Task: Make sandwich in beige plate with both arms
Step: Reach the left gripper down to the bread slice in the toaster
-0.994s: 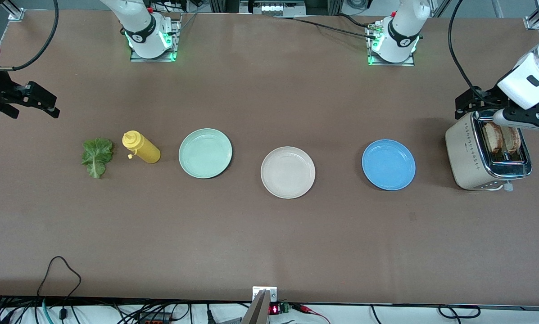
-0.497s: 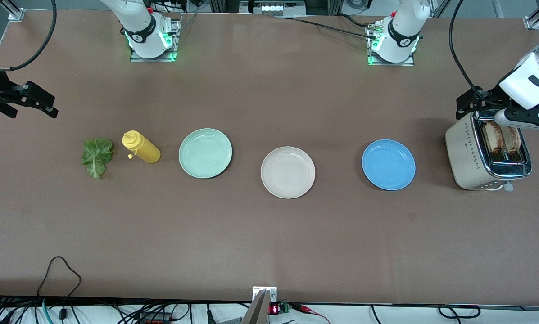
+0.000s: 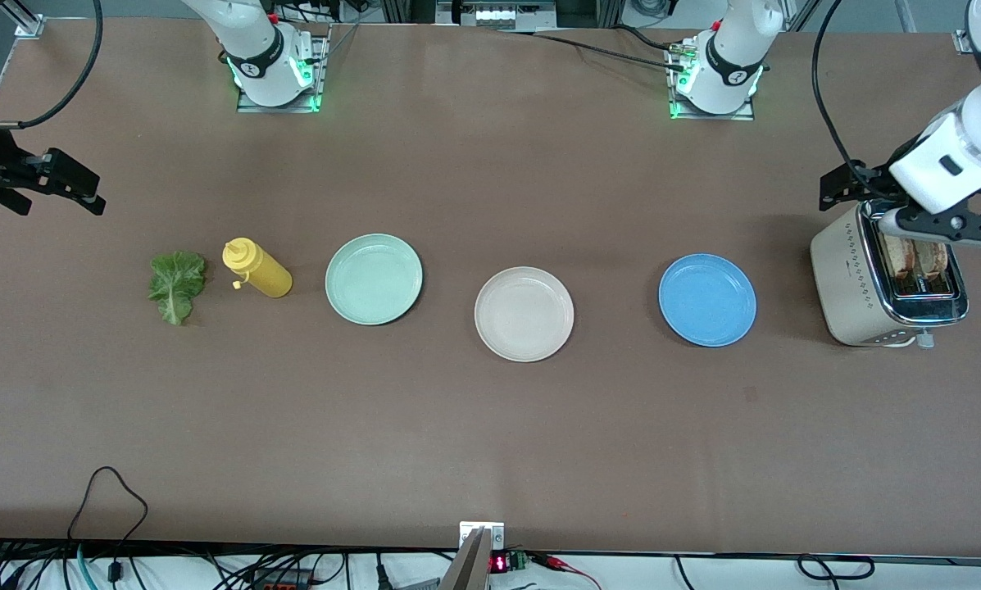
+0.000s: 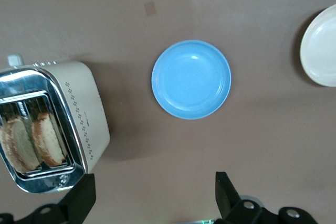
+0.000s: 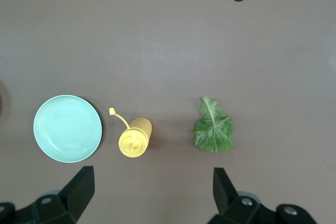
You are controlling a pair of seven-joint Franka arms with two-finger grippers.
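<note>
The beige plate (image 3: 524,314) sits bare at mid-table; its edge shows in the left wrist view (image 4: 321,45). Two toast slices (image 3: 916,254) stand in the toaster's slots and show in the left wrist view (image 4: 31,142). The lettuce leaf (image 3: 177,284) lies flat toward the right arm's end and shows in the right wrist view (image 5: 212,127). My left gripper (image 3: 834,190) is open and empty over the table by the toaster; its fingers (image 4: 226,190) frame bare table. My right gripper (image 3: 88,190) is open and empty over the table near the lettuce.
A cream toaster (image 3: 847,279) stands at the left arm's end. A blue plate (image 3: 707,300) lies between it and the beige plate. A mint-green plate (image 3: 374,279) and a yellow squeeze bottle (image 3: 257,268) lie between the beige plate and the lettuce. A black cable (image 3: 113,492) loops at the near edge.
My left hand has shifted a little over the toaster, now covering the tops of the toast slices in the front view. The right gripper has barely moved.
</note>
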